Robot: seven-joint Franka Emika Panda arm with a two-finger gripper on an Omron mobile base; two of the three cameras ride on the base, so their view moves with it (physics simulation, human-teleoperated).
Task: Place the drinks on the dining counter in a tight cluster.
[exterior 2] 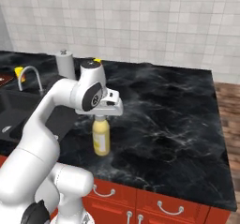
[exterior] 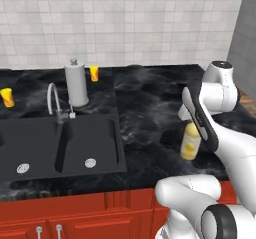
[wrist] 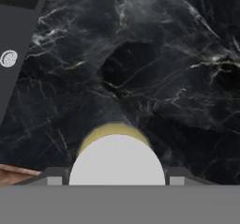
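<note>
No drink down, cluster not yet formed

The yellow bottle (exterior 2: 101, 137) stands on the marble surface (exterior 2: 173, 110) right of the sink (exterior: 60, 143), the pincer (exterior 2: 104, 117) clasping its grey cap (wrist: 117, 161); no other bottles stand near it

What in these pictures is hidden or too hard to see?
- Yellow bottle with grey cap: the white arm covers its top in the left base view.
- Gripper: right base view, hand body hides whether the jaws touch the cap.
- Small orange-yellow cup: partly behind the curved faucet.
</note>
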